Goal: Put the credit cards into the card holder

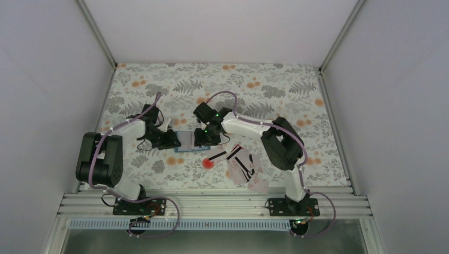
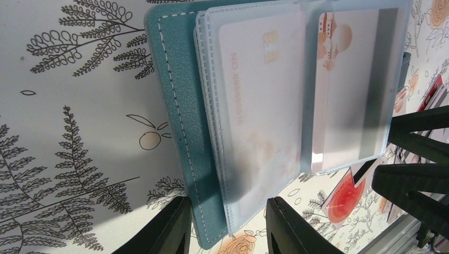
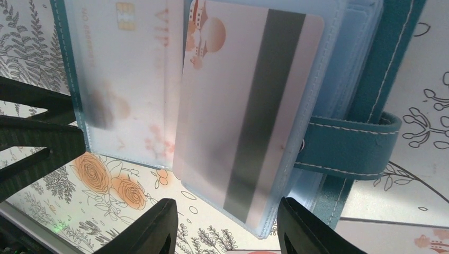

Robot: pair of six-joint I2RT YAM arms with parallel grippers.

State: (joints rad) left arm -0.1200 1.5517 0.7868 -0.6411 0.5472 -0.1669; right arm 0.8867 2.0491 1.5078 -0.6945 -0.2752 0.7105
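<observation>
Right wrist: striped card at the sleeve, seating uncertain

Jaws of right pincer (image 3: 226, 206) stand apart, striped credit card (image 3: 249, 106) between and ahead of them, on the blue card holder (image 3: 370, 143); cannot tell if it grips; left pincer (image 2: 226, 211) straddles the holder's edge, equally unclear. Risk: a push buckles the sleeve, or skates an unpinned holder across the table (image 2: 69, 159).

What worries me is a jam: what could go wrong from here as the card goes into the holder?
The striped card sits roughly in line with the card holder's sleeve, lower end within its edge; pushing on could wedge a corner. Neither the left gripper nor the right gripper visibly clamps the holder, so it may slide. Loose cards lie beside the right arm and could get swept.
</observation>
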